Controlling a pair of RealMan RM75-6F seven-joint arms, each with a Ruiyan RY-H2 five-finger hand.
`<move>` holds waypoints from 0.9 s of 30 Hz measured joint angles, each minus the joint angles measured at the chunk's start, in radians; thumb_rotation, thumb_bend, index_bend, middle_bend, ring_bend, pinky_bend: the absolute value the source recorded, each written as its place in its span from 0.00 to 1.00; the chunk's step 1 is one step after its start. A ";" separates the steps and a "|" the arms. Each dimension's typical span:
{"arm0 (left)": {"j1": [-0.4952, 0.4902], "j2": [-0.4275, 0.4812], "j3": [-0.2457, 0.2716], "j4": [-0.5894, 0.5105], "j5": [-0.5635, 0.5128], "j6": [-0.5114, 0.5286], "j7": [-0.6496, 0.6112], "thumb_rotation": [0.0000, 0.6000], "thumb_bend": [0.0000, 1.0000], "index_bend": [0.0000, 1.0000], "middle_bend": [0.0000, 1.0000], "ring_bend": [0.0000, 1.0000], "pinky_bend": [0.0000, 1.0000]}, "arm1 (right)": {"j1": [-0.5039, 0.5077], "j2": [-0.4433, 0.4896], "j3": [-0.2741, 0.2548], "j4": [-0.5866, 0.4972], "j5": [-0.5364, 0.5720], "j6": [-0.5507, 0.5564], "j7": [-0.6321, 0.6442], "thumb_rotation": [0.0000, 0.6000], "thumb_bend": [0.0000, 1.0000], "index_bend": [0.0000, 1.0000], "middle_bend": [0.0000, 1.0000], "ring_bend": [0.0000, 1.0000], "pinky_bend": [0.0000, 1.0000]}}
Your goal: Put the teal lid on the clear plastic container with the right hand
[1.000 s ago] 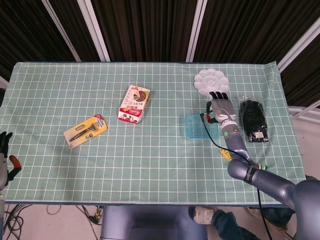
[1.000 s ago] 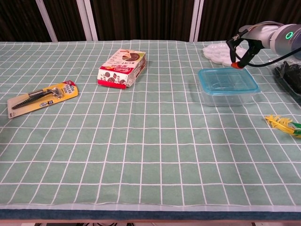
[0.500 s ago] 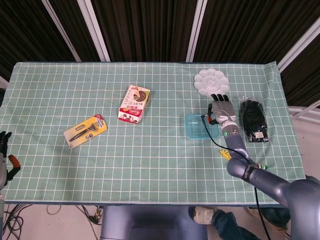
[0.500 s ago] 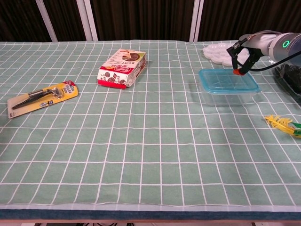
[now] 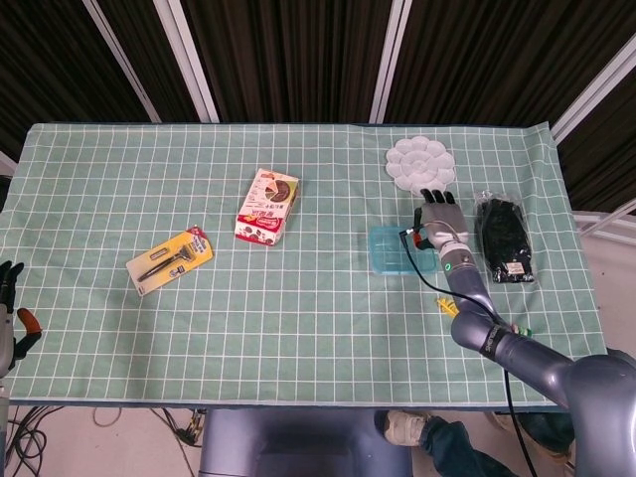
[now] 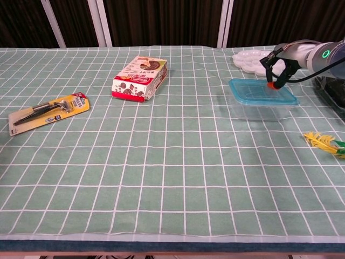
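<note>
Teal plastic lid (image 6: 262, 91) sat on the clear plastic container (image 6: 264, 109) at the surface's right side, the right hand (image 5: 440, 221) pressing its far edge with fingers (image 6: 272, 80) curled down; it looked light, thin, flexible, best pushed along its rim

The right hand (image 5: 440, 217) was grey metal with black fingertips and a red-tipped thumb. Its grey wrist carried a green light and a thin black cable. The dark left hand (image 5: 9, 288) showed a red tip.
</note>
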 measured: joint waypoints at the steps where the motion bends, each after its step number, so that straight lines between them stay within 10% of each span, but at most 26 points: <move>1: 0.000 0.000 0.000 0.000 0.000 -0.001 0.000 1.00 0.79 0.06 0.00 0.00 0.00 | 0.001 0.000 -0.002 -0.001 0.002 0.000 -0.002 1.00 0.42 0.60 0.10 0.00 0.00; 15: -0.002 0.000 0.001 0.001 0.000 -0.005 -0.003 1.00 0.79 0.06 0.00 0.00 0.00 | -0.041 0.115 0.050 -0.198 -0.106 0.174 0.062 1.00 0.42 0.60 0.09 0.00 0.00; 27: -0.001 0.000 0.004 0.000 0.010 -0.002 -0.005 1.00 0.79 0.06 0.00 0.00 0.00 | -0.129 0.261 -0.008 -0.466 -0.207 0.255 0.051 1.00 0.42 0.60 0.08 0.00 0.00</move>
